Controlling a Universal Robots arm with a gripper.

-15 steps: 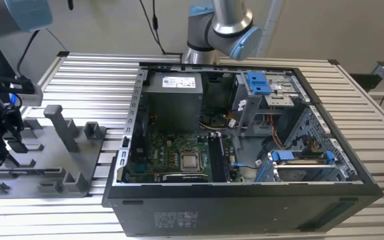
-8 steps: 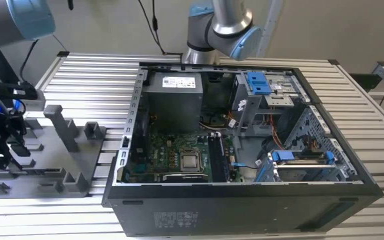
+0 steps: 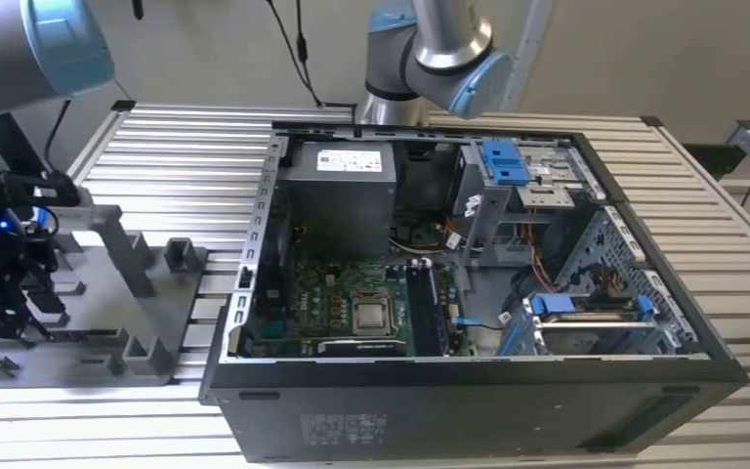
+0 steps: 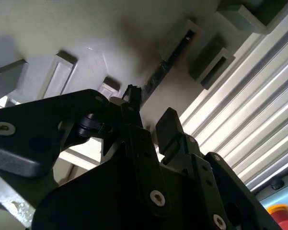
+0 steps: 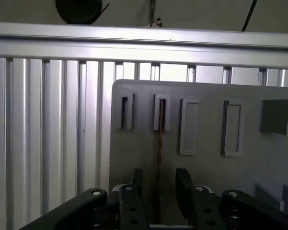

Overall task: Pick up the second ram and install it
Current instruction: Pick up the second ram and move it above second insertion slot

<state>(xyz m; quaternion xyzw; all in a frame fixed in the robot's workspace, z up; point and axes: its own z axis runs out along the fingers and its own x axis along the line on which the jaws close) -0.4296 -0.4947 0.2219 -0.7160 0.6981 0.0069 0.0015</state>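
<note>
The second ram (image 5: 159, 141) stands on edge in a slot of the grey holder block (image 5: 206, 120), seen as a thin dark strip. In the second wrist view the ram (image 4: 157, 74) runs from that slot down toward the fingers. My gripper (image 5: 159, 189) is open and straddles the stick, one black finger (image 5: 136, 184) on each side with a gap to the ram. In the exterior view the gripper (image 3: 8, 298) hangs low over the holder block (image 3: 102, 337) at the exterior view's left.
An open computer case (image 3: 687, 337) lies at the exterior view's middle and right, with the motherboard (image 3: 349, 303) and its long black slots (image 3: 425, 308) inside. Grey upright posts (image 3: 121, 244) rise from the holder block. The slatted aluminium table (image 3: 180, 166) lies underneath.
</note>
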